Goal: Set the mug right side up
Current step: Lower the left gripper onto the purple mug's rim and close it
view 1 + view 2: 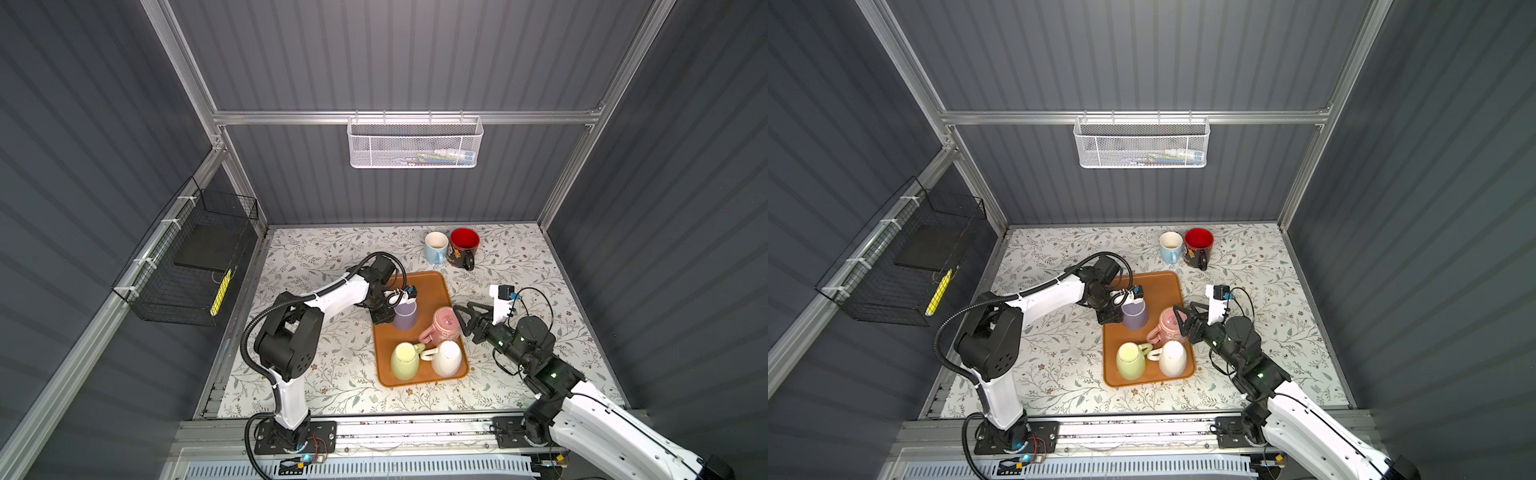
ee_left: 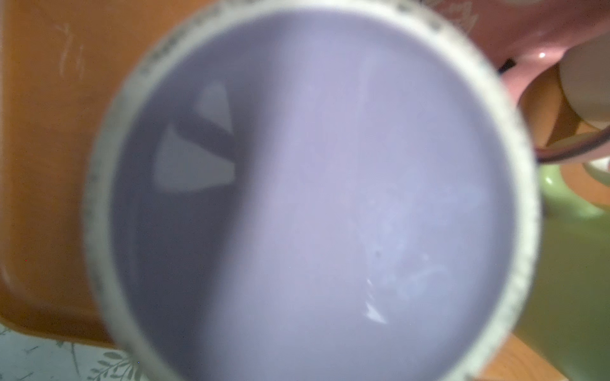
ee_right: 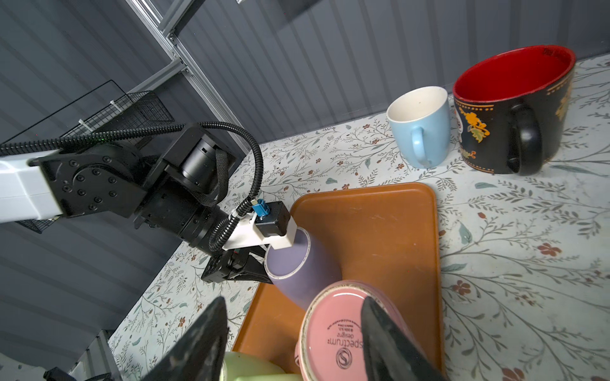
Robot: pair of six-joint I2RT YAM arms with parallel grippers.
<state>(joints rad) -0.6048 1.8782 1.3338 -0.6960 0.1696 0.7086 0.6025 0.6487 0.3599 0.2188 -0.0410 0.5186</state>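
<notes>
Dark grey ribbed walls (image 1: 415,62) close in three sides, braced by an aluminium frame (image 1: 399,117). A white mesh basket (image 1: 414,145) hangs from it at the back. A black wire basket (image 1: 174,307) (something yellow (image 1: 220,292) inside) hangs on the left. The surface (image 1: 316,257) bears a leafy floral print, evenly lit.

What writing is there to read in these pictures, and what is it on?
"spectrum designz": upturned base of the pink mug.
Finer print beside it: too small to read.
Lettering on the purple mug, round its base: blurred.
Marks inside the red-lined mug: too small.
</notes>
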